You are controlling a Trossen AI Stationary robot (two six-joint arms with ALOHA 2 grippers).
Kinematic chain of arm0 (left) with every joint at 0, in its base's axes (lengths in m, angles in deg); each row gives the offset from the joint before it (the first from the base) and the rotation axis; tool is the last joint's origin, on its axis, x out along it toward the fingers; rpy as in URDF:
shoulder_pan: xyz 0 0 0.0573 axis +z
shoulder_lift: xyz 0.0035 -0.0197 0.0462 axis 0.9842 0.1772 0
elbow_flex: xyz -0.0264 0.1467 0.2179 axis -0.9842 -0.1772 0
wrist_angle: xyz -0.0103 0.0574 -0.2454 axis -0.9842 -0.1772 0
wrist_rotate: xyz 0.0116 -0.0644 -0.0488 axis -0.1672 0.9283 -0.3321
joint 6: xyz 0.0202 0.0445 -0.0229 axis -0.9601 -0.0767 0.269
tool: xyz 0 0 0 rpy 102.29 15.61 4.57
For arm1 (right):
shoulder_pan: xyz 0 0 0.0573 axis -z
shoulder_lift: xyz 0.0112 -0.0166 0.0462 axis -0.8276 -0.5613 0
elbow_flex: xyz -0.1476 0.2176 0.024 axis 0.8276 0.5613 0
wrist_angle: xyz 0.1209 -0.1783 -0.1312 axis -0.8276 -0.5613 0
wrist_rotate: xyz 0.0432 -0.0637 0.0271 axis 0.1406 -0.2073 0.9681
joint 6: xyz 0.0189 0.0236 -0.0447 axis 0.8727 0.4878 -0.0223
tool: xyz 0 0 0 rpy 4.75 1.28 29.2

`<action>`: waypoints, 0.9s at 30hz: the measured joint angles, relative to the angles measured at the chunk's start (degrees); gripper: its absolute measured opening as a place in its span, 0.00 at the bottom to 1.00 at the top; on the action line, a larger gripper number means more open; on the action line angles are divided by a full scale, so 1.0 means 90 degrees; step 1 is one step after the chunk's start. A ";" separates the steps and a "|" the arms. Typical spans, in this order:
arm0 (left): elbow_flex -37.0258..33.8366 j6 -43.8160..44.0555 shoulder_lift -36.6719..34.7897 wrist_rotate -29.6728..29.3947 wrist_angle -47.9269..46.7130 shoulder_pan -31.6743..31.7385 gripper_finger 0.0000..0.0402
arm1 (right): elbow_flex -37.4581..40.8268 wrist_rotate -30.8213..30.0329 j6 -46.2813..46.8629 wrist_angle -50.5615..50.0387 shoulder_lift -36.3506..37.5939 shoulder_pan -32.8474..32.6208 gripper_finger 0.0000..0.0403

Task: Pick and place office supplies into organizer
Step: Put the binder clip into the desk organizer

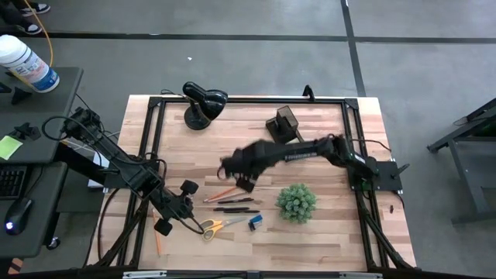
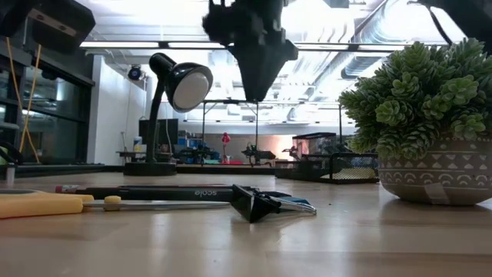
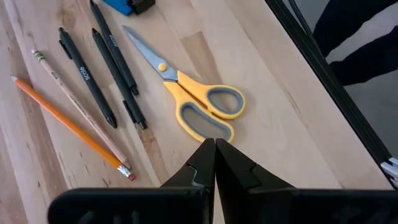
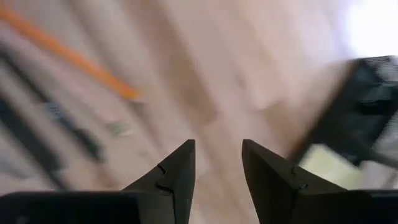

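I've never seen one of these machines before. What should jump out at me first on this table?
The right gripper hangs with open, empty fingers above the middle of the table, just over a row of pencils and pens. Beside that row lie yellow-handled scissors, with the left gripper shut and waiting close by. A round green spiky plant sits to the right, and a black organizer and desk lamp stand at the far edge.

Yellow-handled scissors (image 3: pixel 199 106), orange pencil (image 3: pixel 68 121), black pens (image 3: pixel 102 65), green plant (image 1: pixel 297 201), black lamp (image 1: pixel 203 105)
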 joint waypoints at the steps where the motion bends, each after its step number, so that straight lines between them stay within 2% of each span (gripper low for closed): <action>1: 0.0000 -0.0017 0.0000 0.0001 0.0000 -0.0046 0.00 | 0.0030 0.0068 0.0085 0.0035 -0.0002 -0.0145 0.32; 7: 0.0002 -0.0020 0.0000 -0.0018 -0.0012 -0.0436 0.00 | 0.0324 0.0616 0.0800 0.0192 -0.0004 -0.0891 0.32; 10: 0.0002 -0.0020 0.0000 -0.0082 -0.0012 -0.0639 0.00 | 0.0429 0.0959 0.0834 0.0438 -0.0002 -0.1236 0.32; 20: 0.0000 0.0176 0.0000 -0.0352 0.0024 -0.1125 0.00 | 0.1104 0.1082 -0.1073 0.1978 -0.0002 -0.2230 0.32; 27: 0.0000 0.0424 0.0000 -0.0712 0.0043 -0.1287 0.00 | 0.1819 0.1546 -0.1206 0.2743 -0.0002 -0.2363 0.32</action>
